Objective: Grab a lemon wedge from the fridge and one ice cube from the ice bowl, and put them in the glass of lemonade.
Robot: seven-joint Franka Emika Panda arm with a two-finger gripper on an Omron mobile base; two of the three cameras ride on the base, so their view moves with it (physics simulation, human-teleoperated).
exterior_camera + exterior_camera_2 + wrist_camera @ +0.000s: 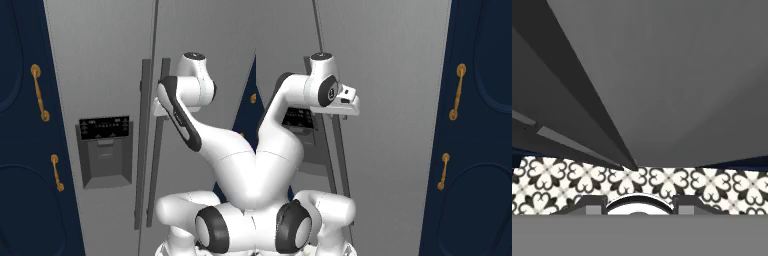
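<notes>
The tall grey fridge (pixel 100 60) (pixel 391 75) fills the scene with both doors shut. Two dark bar handles (pixel 142 150) run down its middle, and a black dispenser panel (pixel 105 150) sits in the left door. My gripper (pixel 159 106) (pixel 346 114) is right against the right door's handle (pixel 159 165) at its upper part. My own arm hides the fingers in the left base view, but the right base view shows them at the handle. In the hand view the grey door (pixel 677 75) and the dark handles run down toward the floor. The lemon wedge, ice cube, ice bowl and glass of lemonade are out of view.
Navy cabinets with brass handles flank the fridge on the left (pixel 30 150) and on the right (pixel 476 150). Black-and-white patterned floor tiles (pixel 562 180) lie below the door.
</notes>
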